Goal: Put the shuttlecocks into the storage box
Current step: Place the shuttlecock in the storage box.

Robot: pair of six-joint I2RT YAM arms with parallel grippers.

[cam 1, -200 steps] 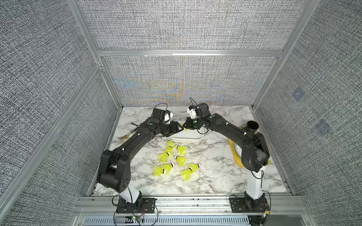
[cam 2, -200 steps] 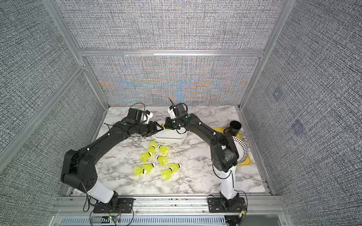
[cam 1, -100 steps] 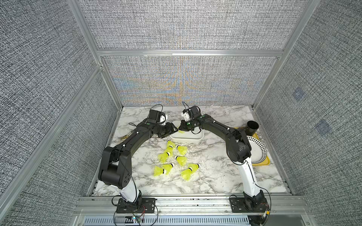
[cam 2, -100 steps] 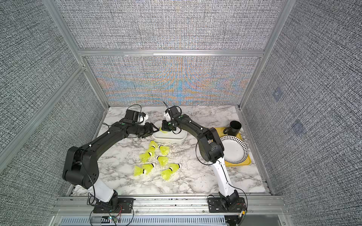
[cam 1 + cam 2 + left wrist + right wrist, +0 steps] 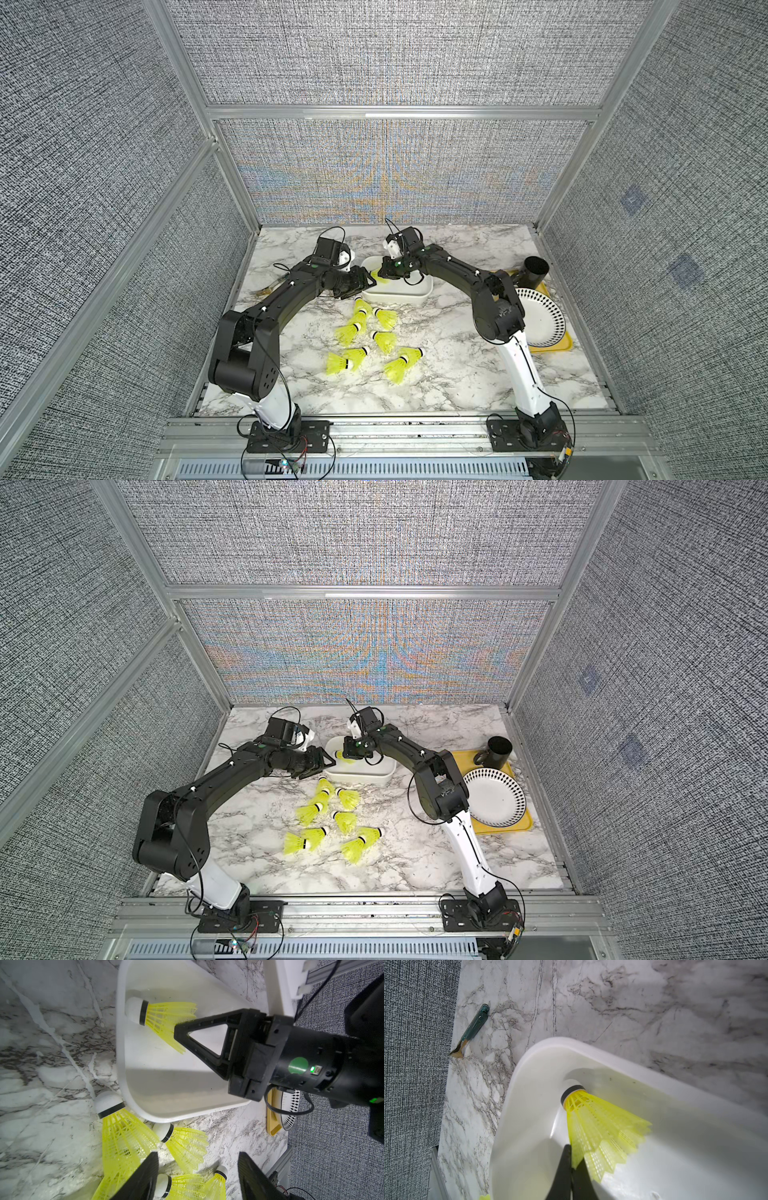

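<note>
Item, shallow white rectangular plastic storage box (image 5: 397,297): mid-frame in both top views, on the marble table (image 5: 457,374).
Item, right gripper (image 5: 571,1157): clenched on the skirt edge of one neon yellow-green plastic shuttlecock (image 5: 600,1126), held inside the box with its white cap towards a corner.
Item, left gripper (image 5: 197,1167): fingers spread, holding nothing, at the box's left end in a top view.
Item, remaining shuttlecocks (image 5: 384,341): a loose cluster on the marble below the box, the nearest just beside its wall.

Overhead view: the right gripper (image 5: 347,756) grips a shuttlecock (image 5: 341,754) over the white storage box (image 5: 376,776). The left gripper (image 5: 322,766), jaws apart, sits beside the box's end — loose shuttlecocks (image 5: 346,821) cluster on the marble table (image 5: 415,854).
</note>
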